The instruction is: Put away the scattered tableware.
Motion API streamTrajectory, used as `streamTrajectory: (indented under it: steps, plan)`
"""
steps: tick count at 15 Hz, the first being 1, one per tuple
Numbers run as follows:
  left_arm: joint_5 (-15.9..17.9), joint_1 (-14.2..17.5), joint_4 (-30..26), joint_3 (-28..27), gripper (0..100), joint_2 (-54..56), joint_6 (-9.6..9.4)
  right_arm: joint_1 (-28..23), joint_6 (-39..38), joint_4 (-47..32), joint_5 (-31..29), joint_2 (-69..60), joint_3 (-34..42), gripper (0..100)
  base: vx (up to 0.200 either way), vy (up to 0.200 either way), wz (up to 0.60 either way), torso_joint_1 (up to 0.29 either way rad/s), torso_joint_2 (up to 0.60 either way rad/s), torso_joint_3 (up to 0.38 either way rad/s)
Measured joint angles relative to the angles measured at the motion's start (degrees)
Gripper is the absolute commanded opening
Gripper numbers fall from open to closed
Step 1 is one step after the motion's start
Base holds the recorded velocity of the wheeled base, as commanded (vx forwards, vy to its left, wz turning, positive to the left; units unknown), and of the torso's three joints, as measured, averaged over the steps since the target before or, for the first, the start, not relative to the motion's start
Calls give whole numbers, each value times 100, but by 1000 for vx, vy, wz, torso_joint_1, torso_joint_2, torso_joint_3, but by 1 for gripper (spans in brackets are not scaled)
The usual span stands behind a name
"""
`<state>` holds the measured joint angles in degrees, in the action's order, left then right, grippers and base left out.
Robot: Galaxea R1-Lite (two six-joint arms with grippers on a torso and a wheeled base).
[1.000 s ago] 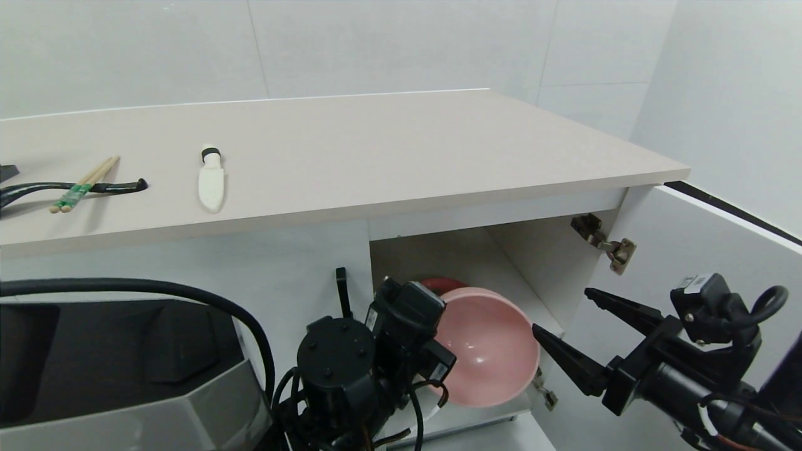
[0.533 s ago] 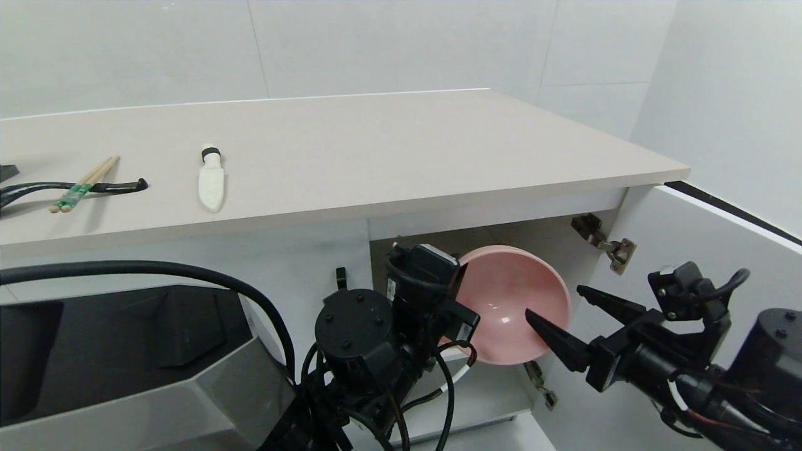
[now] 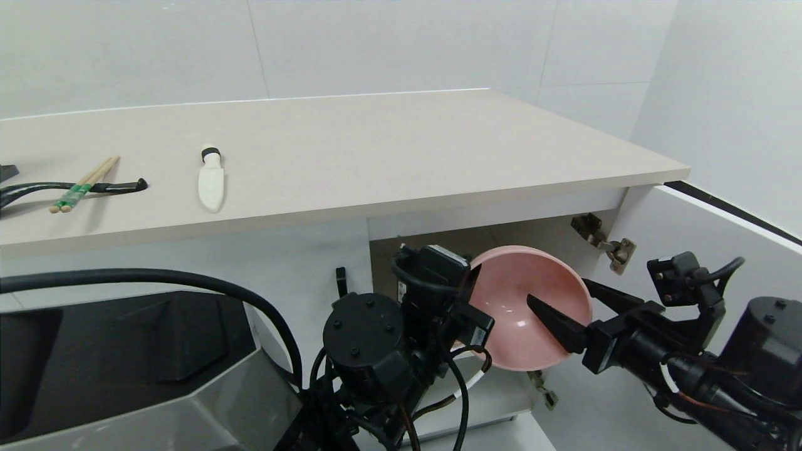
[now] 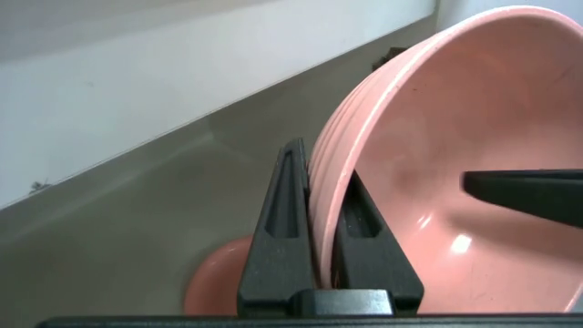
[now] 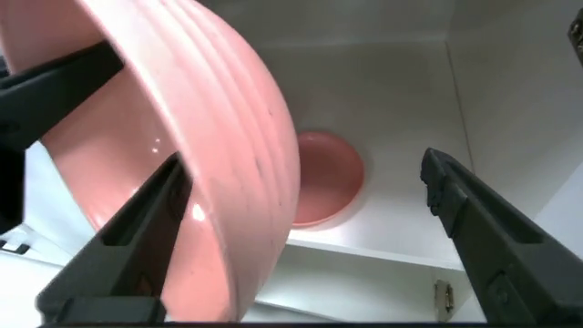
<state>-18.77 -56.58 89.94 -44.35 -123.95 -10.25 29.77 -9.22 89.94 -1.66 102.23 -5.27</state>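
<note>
Desk: What moved?
Operator: Ribbed pink bowl rose and went right; it hangs at the mouth of the open white cupboard. My left gripper clamps its rim; right gripper gapes wide, straddling the far rim.

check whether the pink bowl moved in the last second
Yes. The pink bowl has gone up and to the right, nearer the door hinge under the countertop.

Bowl: hanging before the cabinet opening
Dish: lying inside (behind the bowl)
Knife: lying on the counter, right of 2 chopsticks
</note>
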Motion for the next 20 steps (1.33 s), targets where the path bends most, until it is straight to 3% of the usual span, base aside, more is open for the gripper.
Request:
streamTrajectory:
  steps: [4, 5, 8, 13, 20]
  plan:
    - [4, -12, -9, -33, 0, -5, 68, 40, 0, -2, -11, -17, 9, 0, 0, 0, 0, 0, 0, 0]
    - [6, -32, 2, -33, 100, -5, 115, 29, 2, -6, -50, -22, 10, 0, 0, 0, 0, 0, 0, 0]
    - [6, -37, 7, -9, 100, -22, 172, 71, 9, -11, -15, -20, 20, 0, 0, 0, 0, 0, 0, 0]
    - [15, -235, -4, 139, 100, 33, 82, 60, -2, 0, 7, 118, 9, 0, 0, 0, 0, 0, 0, 0]
    - [171, -295, -2, 931, 100, 774, 18, -9, 7, 0, 7, 708, -43, 0, 0, 0, 0, 0, 0, 0]
